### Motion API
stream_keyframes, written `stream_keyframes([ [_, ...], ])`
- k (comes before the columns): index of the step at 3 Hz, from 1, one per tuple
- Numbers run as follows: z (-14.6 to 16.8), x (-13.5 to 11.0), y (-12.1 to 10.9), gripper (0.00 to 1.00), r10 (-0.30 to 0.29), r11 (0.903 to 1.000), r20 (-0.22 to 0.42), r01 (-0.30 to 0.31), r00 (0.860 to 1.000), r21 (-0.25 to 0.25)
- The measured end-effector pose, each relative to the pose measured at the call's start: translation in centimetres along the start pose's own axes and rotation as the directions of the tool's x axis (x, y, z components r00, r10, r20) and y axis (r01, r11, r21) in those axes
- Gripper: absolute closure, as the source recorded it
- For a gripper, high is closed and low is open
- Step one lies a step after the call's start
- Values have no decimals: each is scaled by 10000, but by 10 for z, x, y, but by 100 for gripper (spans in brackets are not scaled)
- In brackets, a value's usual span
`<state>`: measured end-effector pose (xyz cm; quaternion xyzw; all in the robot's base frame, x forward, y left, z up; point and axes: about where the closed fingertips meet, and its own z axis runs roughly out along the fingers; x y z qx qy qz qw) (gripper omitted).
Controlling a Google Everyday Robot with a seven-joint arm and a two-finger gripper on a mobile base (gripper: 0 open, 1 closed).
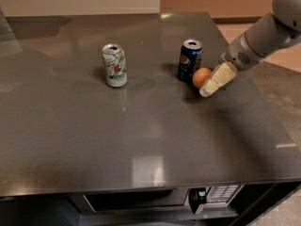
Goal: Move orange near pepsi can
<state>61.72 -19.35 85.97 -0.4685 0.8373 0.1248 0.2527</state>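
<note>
**Closely beside the pepsi can (190,60), an orange (201,77) sits against the robot's gripper (209,87)**

Seen from above and in front, the cream-coloured gripper slants down to the tabletop at the right, its tip touching or nearly touching the surface. It shows as one pale block, so whether it is spread apart or closed cannot be told. Its left face lies against the right side of the orange and hides a sliver of the fruit. The orange rests on the table (141,126), just right of the dark blue pepsi can and slightly nearer the camera; whether the two touch is hard to make out.

Behind the gripper, the grey arm (268,34) rises toward the upper right and is cut off by the frame edge.

Well apart to the left stands an upright white-and-green can (114,66). Both cans show silver tops; what is inside either cannot be seen.

Below the table's front edge, a dark appliance (141,199) with a small control panel is partly cut off at the bottom.
</note>
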Motion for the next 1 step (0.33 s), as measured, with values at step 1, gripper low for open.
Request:
stream_keyframes([
  [1,0,0,0,0,0,10000,0,0,10000,-1],
])
